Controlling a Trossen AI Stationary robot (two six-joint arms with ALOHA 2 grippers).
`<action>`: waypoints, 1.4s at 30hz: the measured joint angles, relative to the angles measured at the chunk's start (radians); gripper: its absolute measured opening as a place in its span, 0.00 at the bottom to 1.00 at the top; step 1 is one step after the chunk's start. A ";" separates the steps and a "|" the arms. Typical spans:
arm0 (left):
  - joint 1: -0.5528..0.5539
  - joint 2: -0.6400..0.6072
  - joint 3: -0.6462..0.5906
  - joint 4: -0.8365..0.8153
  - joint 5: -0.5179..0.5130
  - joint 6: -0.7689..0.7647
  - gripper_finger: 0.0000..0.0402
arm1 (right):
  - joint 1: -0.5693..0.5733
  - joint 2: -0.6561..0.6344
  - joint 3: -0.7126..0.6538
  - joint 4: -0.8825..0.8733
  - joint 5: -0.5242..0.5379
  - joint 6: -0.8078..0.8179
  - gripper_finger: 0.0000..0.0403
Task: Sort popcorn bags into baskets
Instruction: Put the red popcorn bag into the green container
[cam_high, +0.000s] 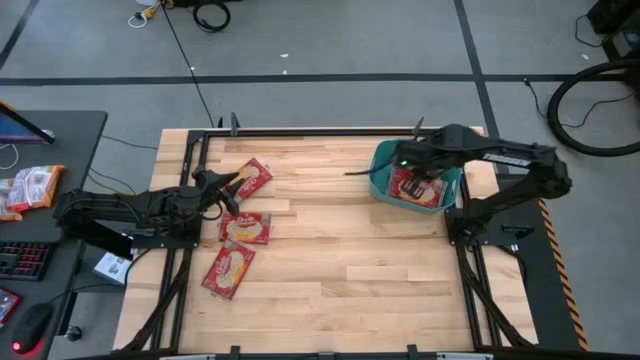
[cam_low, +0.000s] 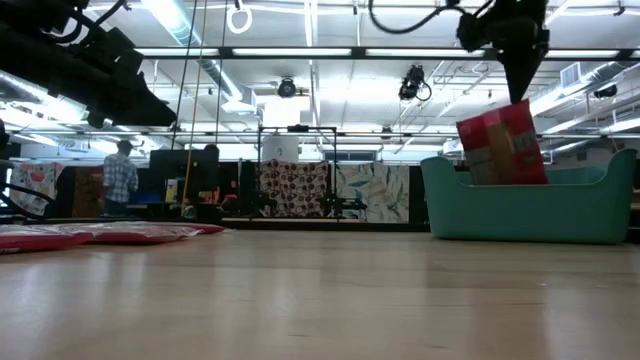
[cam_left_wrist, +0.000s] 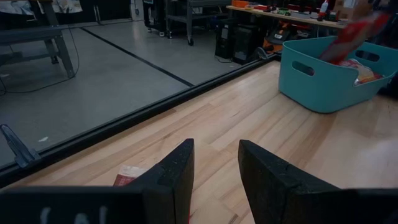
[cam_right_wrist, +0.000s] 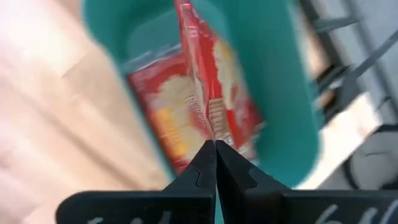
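Red popcorn bag (cam_low: 503, 143) hangs on edge, long axis vertical, pinched in shut right tool (cam_right_wrist: 215, 144) directly over teal basket (cam_high: 383, 187) near bench's far right corner. Left tool (cam_left_wrist: 216, 163) open, empty, beside three bags at left edge.

Bright overhead strip lights, blurred right-wrist picture
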 joint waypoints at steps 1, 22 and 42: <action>0.000 0.000 0.000 0.000 0.000 0.000 0.32 | 0.007 0.021 0.000 0.001 -0.029 0.020 0.01; 0.000 0.000 0.000 -0.001 0.053 0.000 0.32 | 0.025 0.479 0.000 0.223 -0.266 0.032 0.03; 0.000 0.000 0.000 -0.001 0.053 0.000 0.32 | -0.038 0.335 0.000 0.167 -0.084 0.013 0.28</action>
